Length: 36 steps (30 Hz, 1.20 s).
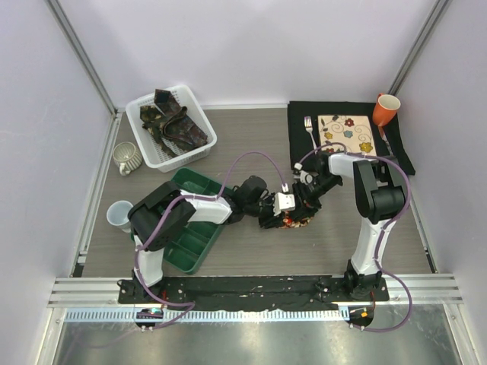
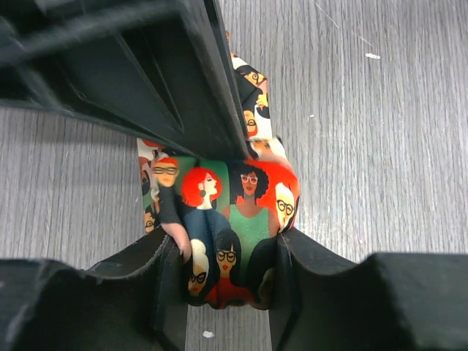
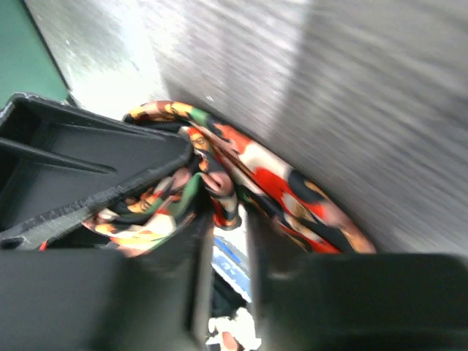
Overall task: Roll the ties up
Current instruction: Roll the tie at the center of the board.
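The red-orange multicolour tie (image 1: 294,222) lies partly rolled at the middle of the table. In the left wrist view the roll (image 2: 248,212) sits between my left gripper (image 2: 227,274), whose jaws press on both its sides. My right gripper (image 3: 223,219) is partly open and opening, with a fold of the same tie (image 3: 292,190) at its fingers; this view is blurred. In the top view the left gripper (image 1: 272,211) and right gripper (image 1: 304,199) meet over the tie. Dark brown, maroon and olive ties (image 1: 173,122) lie heaped in a white basket (image 1: 199,150).
A green divided tray (image 1: 190,236) lies under the left arm. Two mugs (image 1: 126,157) (image 1: 119,214) stand at the left. A black mat (image 1: 300,114) at the back right holds a floral plate (image 1: 346,133), a fork (image 1: 310,129) and an orange mug (image 1: 385,109).
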Tool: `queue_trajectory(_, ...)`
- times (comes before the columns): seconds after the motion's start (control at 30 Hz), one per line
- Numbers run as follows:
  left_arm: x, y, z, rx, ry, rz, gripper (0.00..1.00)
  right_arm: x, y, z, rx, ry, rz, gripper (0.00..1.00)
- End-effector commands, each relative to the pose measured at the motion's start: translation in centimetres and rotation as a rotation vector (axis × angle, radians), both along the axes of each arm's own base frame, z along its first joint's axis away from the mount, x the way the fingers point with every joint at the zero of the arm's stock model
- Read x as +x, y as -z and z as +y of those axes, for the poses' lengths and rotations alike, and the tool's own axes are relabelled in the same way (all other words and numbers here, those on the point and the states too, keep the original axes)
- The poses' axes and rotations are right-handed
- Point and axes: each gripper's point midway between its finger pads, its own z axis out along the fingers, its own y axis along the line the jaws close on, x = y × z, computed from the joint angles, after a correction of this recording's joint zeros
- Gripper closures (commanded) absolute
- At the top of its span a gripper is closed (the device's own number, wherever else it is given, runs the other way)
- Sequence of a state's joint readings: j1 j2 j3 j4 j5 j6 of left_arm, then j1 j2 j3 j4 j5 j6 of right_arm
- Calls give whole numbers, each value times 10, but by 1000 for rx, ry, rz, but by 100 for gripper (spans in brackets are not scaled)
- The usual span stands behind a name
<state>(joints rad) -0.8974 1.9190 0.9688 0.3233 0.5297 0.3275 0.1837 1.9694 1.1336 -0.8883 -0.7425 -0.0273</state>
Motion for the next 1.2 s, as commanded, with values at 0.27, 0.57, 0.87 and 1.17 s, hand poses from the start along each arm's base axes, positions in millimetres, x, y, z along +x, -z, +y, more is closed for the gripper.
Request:
queue_trajectory(0.27, -13, 33, 31, 164, 9, 18, 81, 28, -20, -57, -50, 53, -181, 43)
queue_trajectory(0.57, -9, 38, 31, 186, 9, 13, 82, 31, 7, -54, -47, 70, -167, 27)
queue_trajectory(0.87, -9, 40, 32, 192, 0, 19, 82, 17, -22, -5, 220, 26, -152, 33)
queue_trajectory(1.17, -8, 43, 31, 199, -3, 27, 83, 2, -57, 9, 360, -23, -181, 28)
